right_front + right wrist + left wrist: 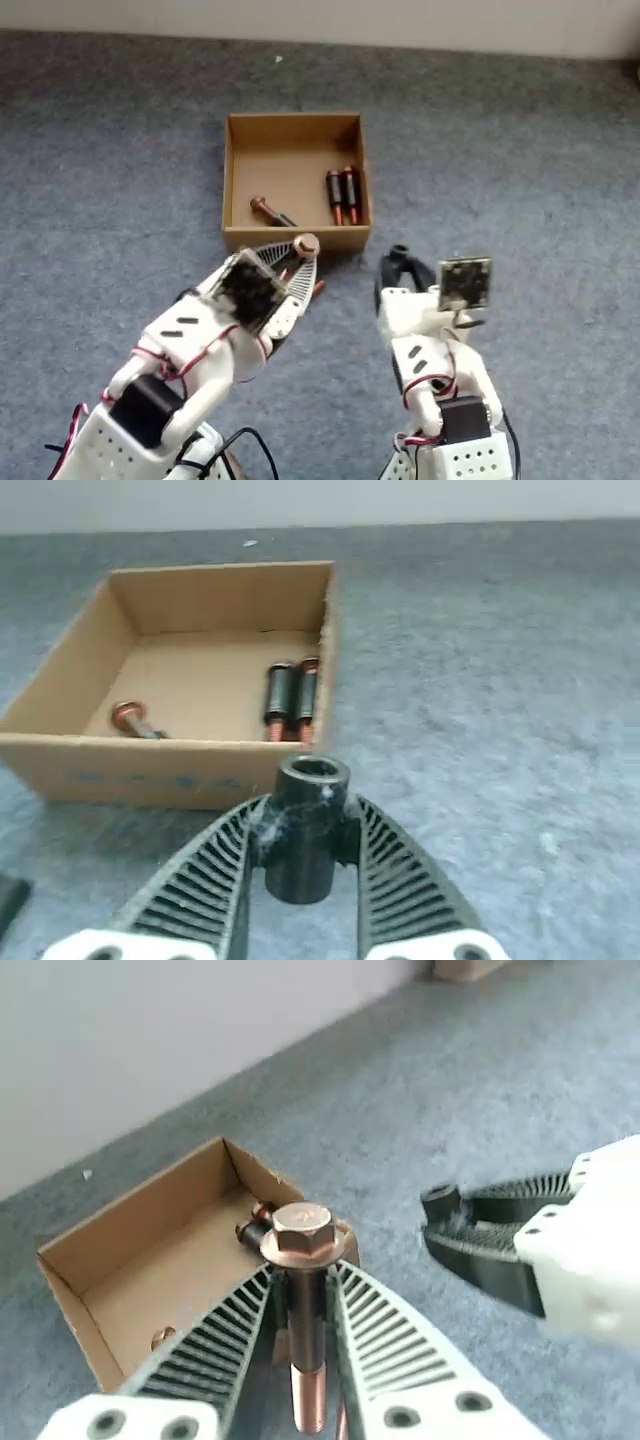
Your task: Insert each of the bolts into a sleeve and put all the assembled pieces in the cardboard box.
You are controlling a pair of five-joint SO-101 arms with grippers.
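Observation:
My left gripper [298,262] is shut on a copper bolt [303,1240], hex head up, just in front of the cardboard box [292,117]. In the left wrist view the bolt's shaft runs down between the gripper's [303,1278] ribbed fingers. To its right, my right gripper [403,266] is shut on a black sleeve [304,825] with its open bore facing up; the right gripper [305,815] faces the box [200,572]. Two assembled pieces [342,195] lie side by side at the box's right wall, and a third [270,212] lies near its front left.
Grey carpet [520,150] surrounds the box on all sides, with free room to the right and left. A pale wall [400,15] runs along the far edge. The two grippers stand close together, a short gap between bolt and sleeve [441,1200].

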